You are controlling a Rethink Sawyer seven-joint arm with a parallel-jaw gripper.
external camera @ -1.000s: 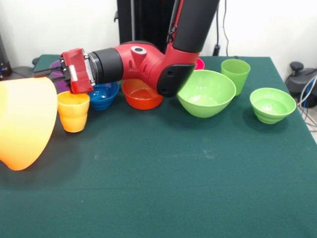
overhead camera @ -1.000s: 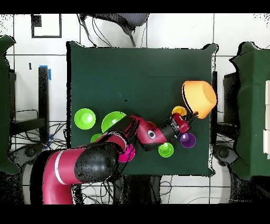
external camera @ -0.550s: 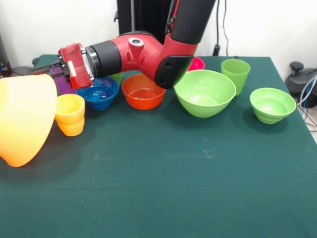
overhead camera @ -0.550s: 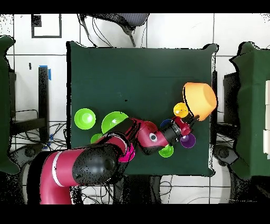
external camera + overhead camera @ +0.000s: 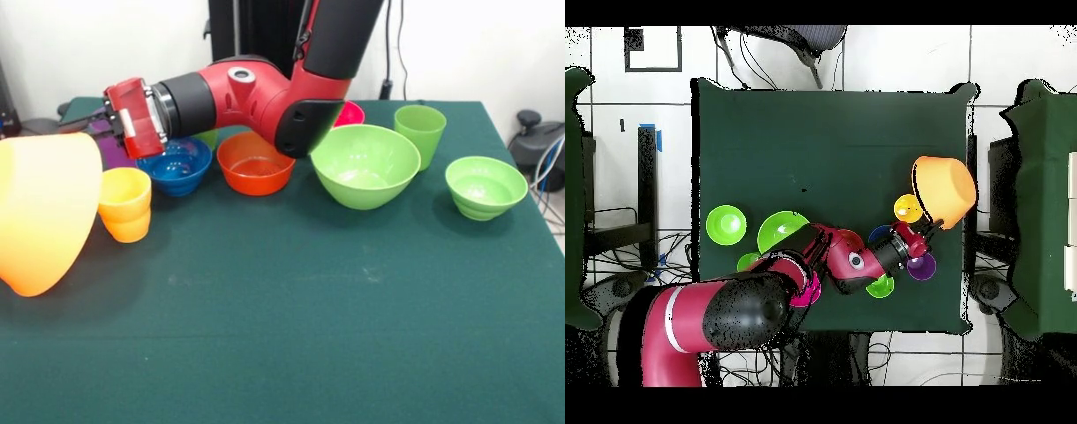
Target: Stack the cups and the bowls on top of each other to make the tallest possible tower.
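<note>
The big orange bowl (image 5: 40,212) is tipped up at the surface's (image 5: 309,318) edge, with the yellow cup (image 5: 124,204) just beside it. The pincer (image 5: 113,125) is held above the blue bowl (image 5: 178,165) — it is closed. No tower is built — bowls and cups are spread apart.

Robotics lab: green-clothed worktop (image 5: 353,300), white tiled floor (image 5: 895,60), loose cables (image 5: 675,250), neighbouring tables (image 5: 1045,200).

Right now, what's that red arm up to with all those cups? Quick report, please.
Gripper beside orange bowl, shut. Bowl tipped over. Yellow cup against it. No tower yet.
</note>
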